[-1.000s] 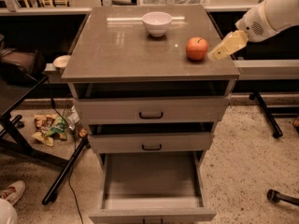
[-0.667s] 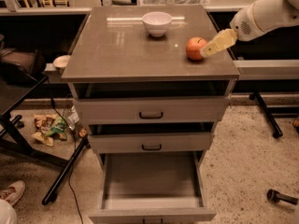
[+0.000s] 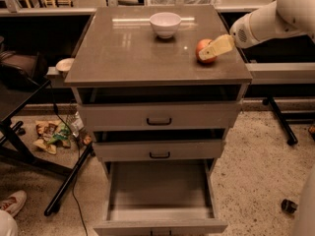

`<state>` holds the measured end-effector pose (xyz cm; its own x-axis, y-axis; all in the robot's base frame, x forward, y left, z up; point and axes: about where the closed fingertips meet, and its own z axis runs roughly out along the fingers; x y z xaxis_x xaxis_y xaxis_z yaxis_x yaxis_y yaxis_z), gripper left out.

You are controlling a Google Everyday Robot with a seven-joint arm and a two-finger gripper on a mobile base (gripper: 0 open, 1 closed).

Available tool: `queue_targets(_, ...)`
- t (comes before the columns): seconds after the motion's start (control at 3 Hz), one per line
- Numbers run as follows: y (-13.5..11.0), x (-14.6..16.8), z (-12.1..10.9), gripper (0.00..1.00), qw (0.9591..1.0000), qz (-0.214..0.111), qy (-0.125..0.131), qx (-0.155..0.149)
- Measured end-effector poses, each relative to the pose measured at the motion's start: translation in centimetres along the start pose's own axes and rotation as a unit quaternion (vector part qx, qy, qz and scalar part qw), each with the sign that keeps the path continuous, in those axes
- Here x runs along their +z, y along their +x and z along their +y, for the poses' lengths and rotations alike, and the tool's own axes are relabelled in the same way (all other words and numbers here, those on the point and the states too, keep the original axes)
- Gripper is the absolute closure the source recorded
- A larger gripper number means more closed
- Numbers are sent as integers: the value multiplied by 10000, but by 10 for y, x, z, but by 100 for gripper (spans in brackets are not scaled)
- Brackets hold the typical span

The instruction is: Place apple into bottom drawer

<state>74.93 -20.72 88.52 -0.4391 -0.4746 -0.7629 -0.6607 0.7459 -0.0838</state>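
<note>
The red-orange apple point(image 3: 203, 46) sits on the grey cabinet top point(image 3: 133, 48), near its right edge. My gripper point(image 3: 207, 53) reaches in from the right on a white arm and lies against the apple's front right side, hiding part of it. The bottom drawer point(image 3: 160, 191) is pulled open below, and its plain grey inside holds nothing. The two shallower drawers above it, the top one point(image 3: 158, 116) and the middle one point(image 3: 158, 150), stand slightly ajar.
A white bowl point(image 3: 165, 24) stands at the back middle of the cabinet top. Dark furniture and black stand legs point(image 3: 64, 191) lie to the left on the floor, with litter point(image 3: 54, 134) beside them. A shelf rail point(image 3: 280, 73) runs to the right.
My gripper has moved left and slightly forward, from beside the apple to up against it. The apple has stayed where it was.
</note>
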Motion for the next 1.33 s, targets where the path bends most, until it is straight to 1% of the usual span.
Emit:
queue_targets(0.33, 4, 17, -5, 0, 9998, -104, 64, 179)
queue_targets(0.67, 5, 30, -7, 0, 9994, -210, 83, 281)
queue_targets(1.0, 2, 41, -8, 12, 9991, -283, 78, 314)
queue_targets(1.33, 3, 49, -7, 32, 9990, -288, 48, 352)
